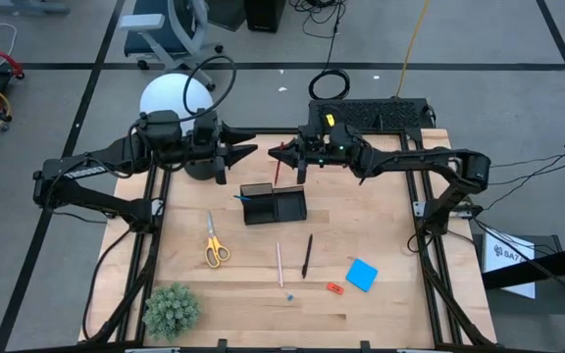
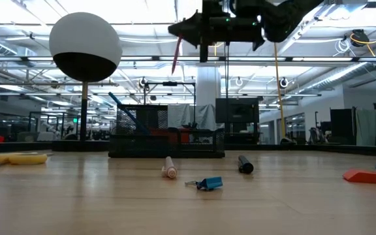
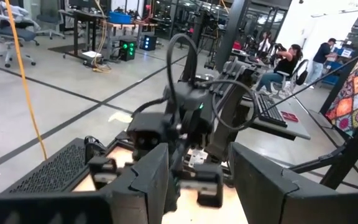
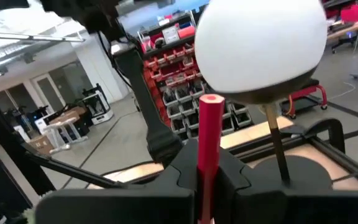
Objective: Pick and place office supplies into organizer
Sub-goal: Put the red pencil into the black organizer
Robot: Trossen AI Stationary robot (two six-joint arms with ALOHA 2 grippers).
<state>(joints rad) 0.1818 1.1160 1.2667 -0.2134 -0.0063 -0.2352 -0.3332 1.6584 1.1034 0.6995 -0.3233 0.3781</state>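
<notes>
My right gripper (image 1: pixel 284 154) hovers high over the table's far middle, shut on a red pen (image 2: pixel 175 55). The black organizer (image 1: pixel 275 204) sits on the table just nearer than it, with a blue pen (image 1: pixel 244 196) leaning in its left compartment. My left gripper (image 1: pixel 246 152) is open and faces the right one from the left, beside the lamp; it holds nothing. Lying flat on the table are the yellow-handled scissors (image 1: pixel 214 245), a pale pencil (image 1: pixel 280 263), a black pen (image 1: pixel 307 255), the blue note pad (image 1: pixel 362 275) and a red-orange piece (image 1: pixel 334 288). My right gripper pinches the red pen between its two fingers near the pen's upper end (image 4: pixel 205 155). The fingers reach level from the table's right and lie across the pen. The pen hangs below the fingers, slightly tilted, lifted clear above the organizer (image 2: pixel 168 134).
The white globe lamp (image 1: pixel 177 101) stands at the far left, close behind my left gripper. A green plant (image 1: pixel 172 309) sits at the near left corner. A small blue item (image 1: pixel 289 295) lies by the pencil's near end. Bare wood lies left and right of the organizer.
</notes>
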